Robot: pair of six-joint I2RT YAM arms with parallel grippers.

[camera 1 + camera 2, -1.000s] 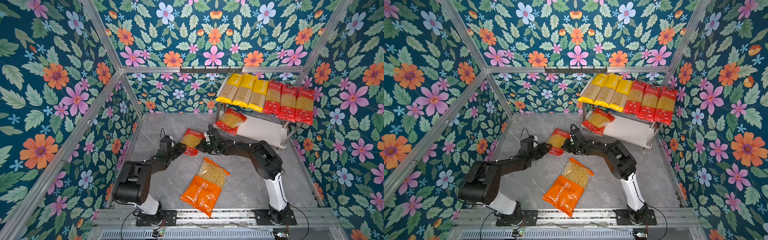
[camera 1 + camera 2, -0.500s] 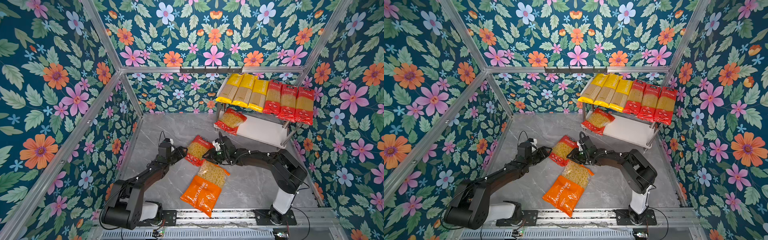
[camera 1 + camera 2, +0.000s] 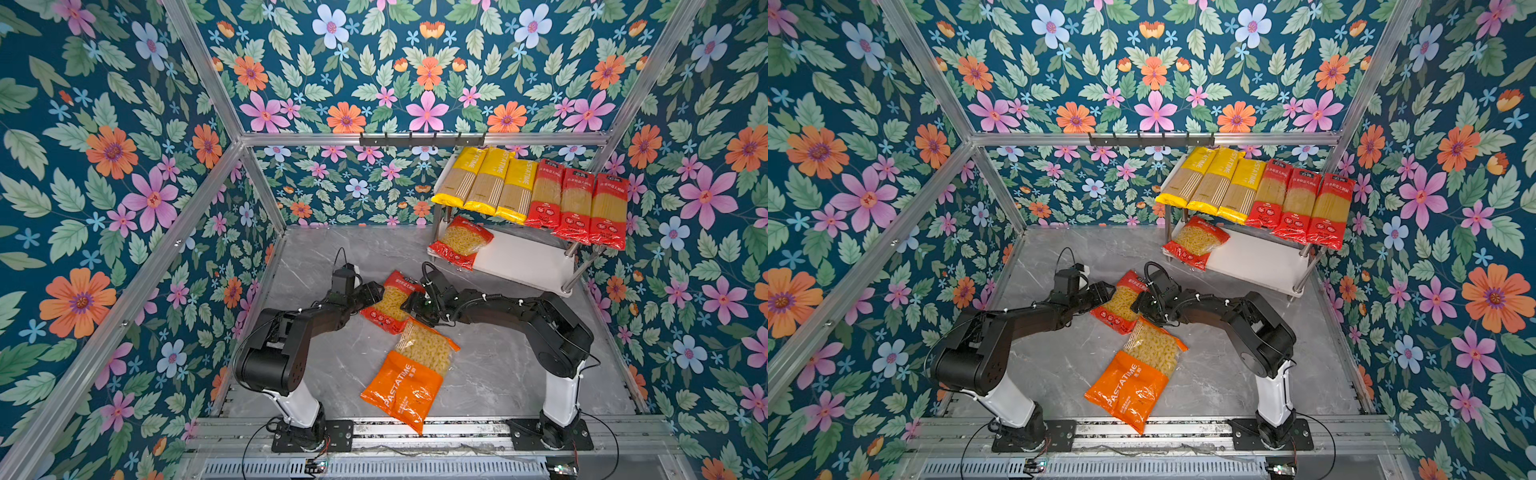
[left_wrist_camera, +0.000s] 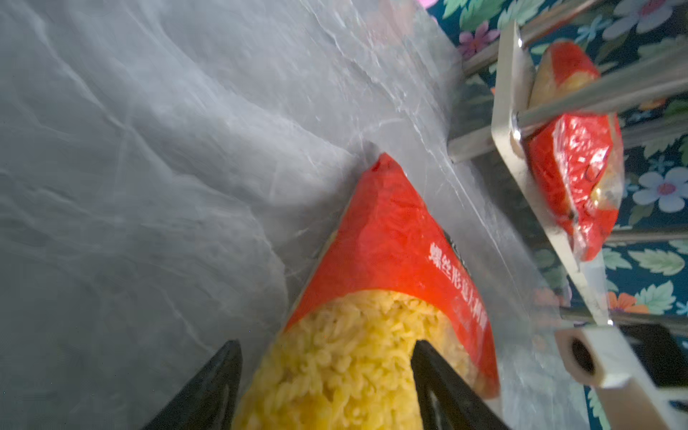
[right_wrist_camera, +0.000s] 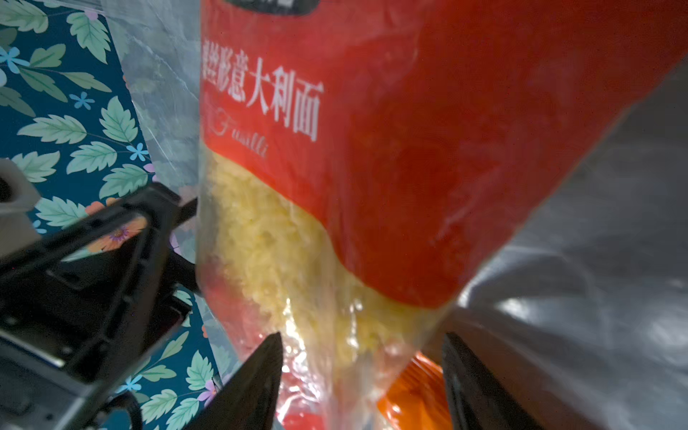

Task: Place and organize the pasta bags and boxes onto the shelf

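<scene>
Macaroni lies between left tool and right tool.

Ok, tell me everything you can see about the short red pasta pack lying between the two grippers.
The short red pack is a soft plastic bag, red at both ends with white Chinese print, clear in the middle over yellow spiral pasta. It lies slanted on the grey table, its lower edge meeting the orange pack. The left gripper and right gripper flank it, jaws spread open.
</scene>
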